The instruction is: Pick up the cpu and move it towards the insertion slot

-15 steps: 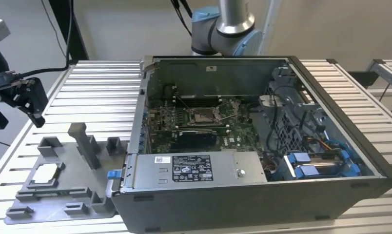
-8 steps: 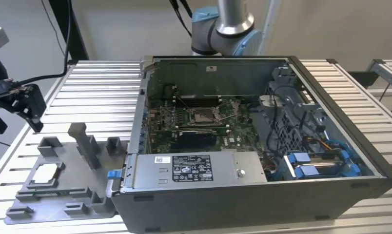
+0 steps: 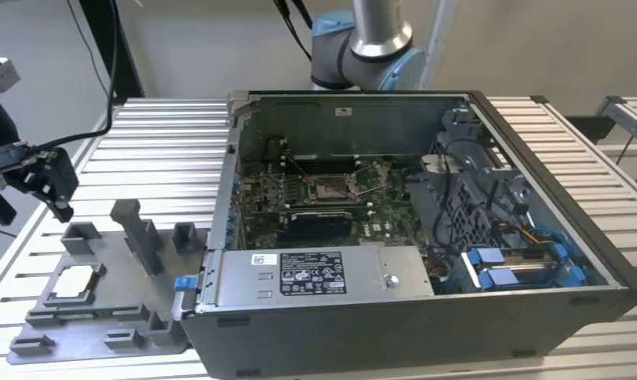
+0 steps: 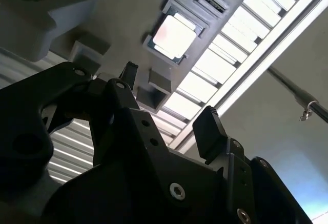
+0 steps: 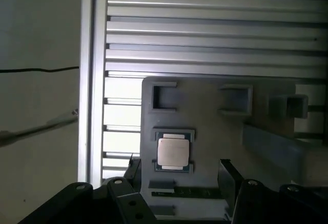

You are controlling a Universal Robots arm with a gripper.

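Note:
The cpu (image 3: 78,279) is a pale square chip lying flat in a grey frame on the fixture plate (image 3: 139,317), at the exterior view's left. It also shows in both wrist views (image 4: 174,37) (image 5: 171,152). My gripper (image 3: 56,202) hangs above and behind the cpu, apart from it. Its black fingers (image 5: 228,175) stand open on either side of empty space, as the second wrist view's gripper (image 4: 169,103) also shows. The insertion slot (image 3: 329,188) is a silver-framed socket on the green board inside the open computer case.
The computer case (image 3: 572,237) stands open-topped on the ribbed aluminium table (image 3: 160,142). A black rectangle (image 3: 318,226) lies just in front of the socket. Grey upright posts (image 3: 139,229) rise from the fixture plate. A power supply (image 3: 318,273) and blue drive bays (image 3: 509,265) fill the case's front.

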